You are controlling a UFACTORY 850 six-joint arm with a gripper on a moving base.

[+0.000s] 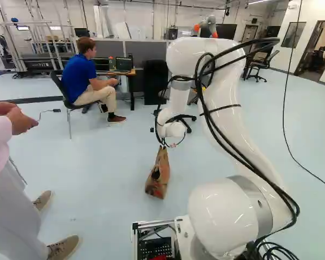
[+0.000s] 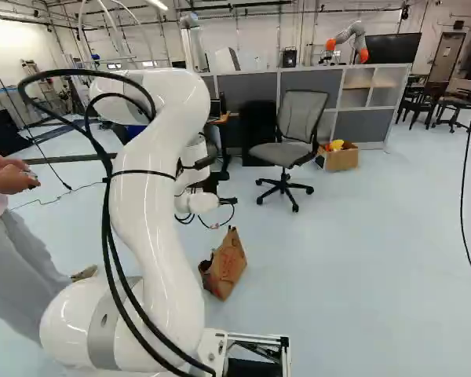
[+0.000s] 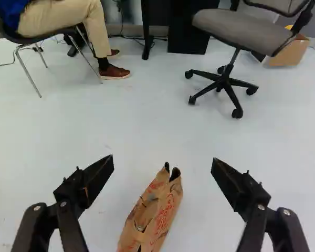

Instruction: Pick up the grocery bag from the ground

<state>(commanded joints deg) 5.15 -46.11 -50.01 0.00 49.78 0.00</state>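
Observation:
In the right base view the black gripper point(image 2: 228, 201) shows partly past the arm, above the brown paper grocery bag point(image 2: 228, 265). The bag point(image 1: 159, 176) stands on the floor point(image 1: 108, 179) in the left base view, narrow at its top, below the wrist. Seen from the wrist, the gripper point(image 3: 163, 159) is open, its two fingers wide apart. The bag point(image 3: 165, 210), with red print and dark-tipped handles point(image 3: 171, 172), appears in the gap between them, touching neither finger. The bag's base is out of the wrist view.
Beyond the bag are a grey office chair point(image 2: 286, 141), a cardboard box point(image 2: 341, 157) and grey partitions point(image 2: 310, 82). A person stands close ahead of the base at the left of the left base view. Another robot point(image 2: 347, 39) is far back.

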